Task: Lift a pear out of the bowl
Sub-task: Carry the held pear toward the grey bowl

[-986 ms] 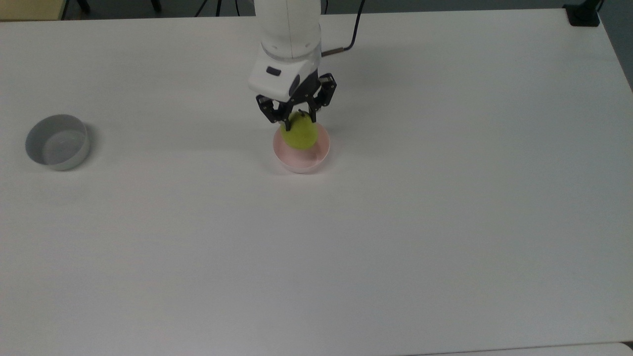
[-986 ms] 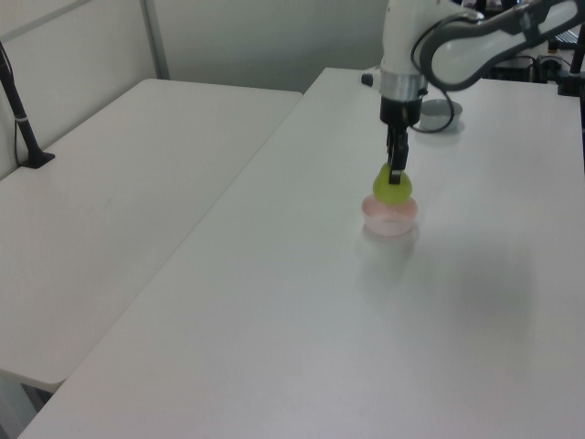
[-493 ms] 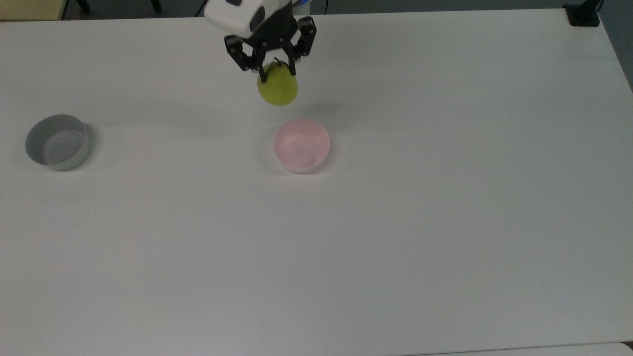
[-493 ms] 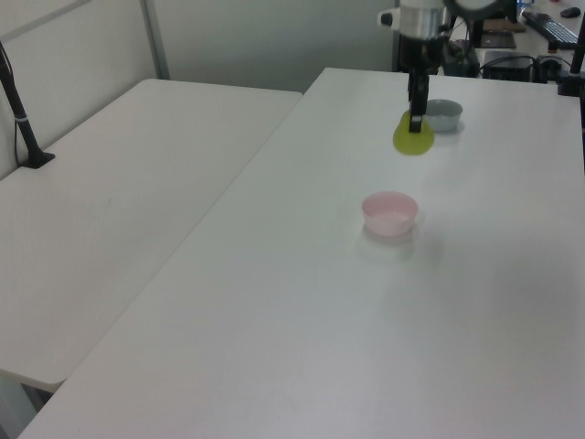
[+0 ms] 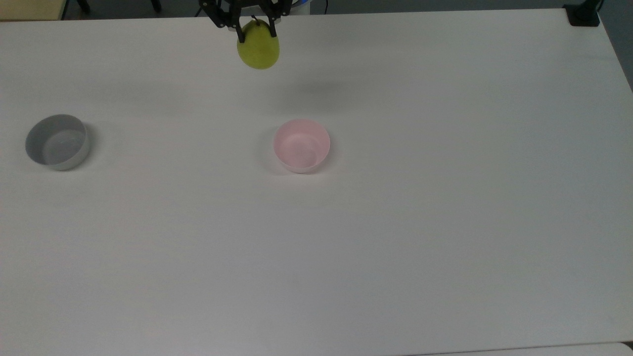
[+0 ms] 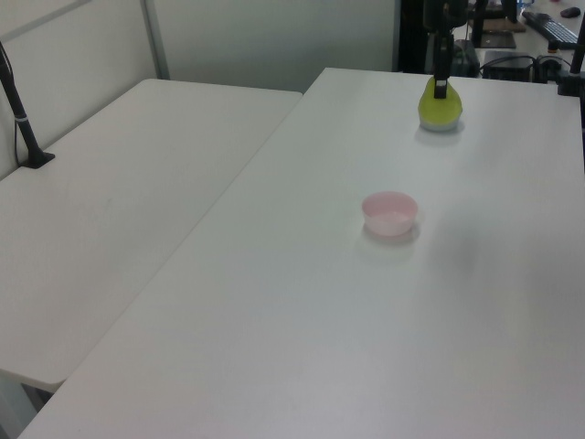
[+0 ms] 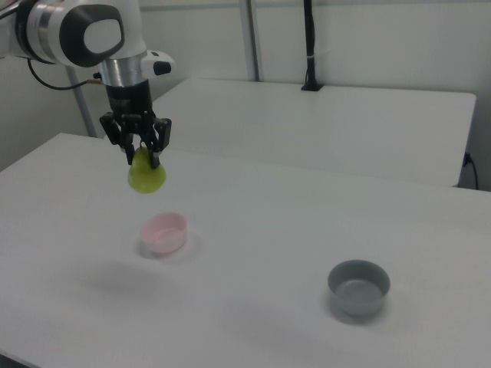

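- The pear [image 7: 146, 176] is held in the air by the gripper [image 7: 143, 158], well above the white table [image 7: 253, 230] and clear of the pink bowl [image 7: 164, 232]; the pick-up itself is judged to be done.
- Nearest in the right view, the grey straight-sided bowl [image 7: 358, 287] is seen on the table, well apart from the pink bowl. It has a matt, plastic-like wall and a flat bottom, and nothing is seen inside it.
- The pink bowl is placed near the middle of the table and nothing is seen inside it in the top view [image 5: 301, 145]. Its inside is pale pink and smooth, its outside is whitish, and its wall is curved, not straight.
- Above and in front of this bowl in the right view, the pear is pinched at its narrow upper part by the two black fingers [image 7: 157, 149], which are closed on it from both sides. This grip is probably chosen because the neck is slimmer than the round belly, so the heavy part is left to hang below the fingertips.
- The pear's skin is yellow-green and smooth, with a rounded lower body; in the top view [image 5: 258, 49] a short dark stem is seen between the fingers.
- Farther back, the white arm [image 7: 92, 34] is seen, with rounded glossy covers.
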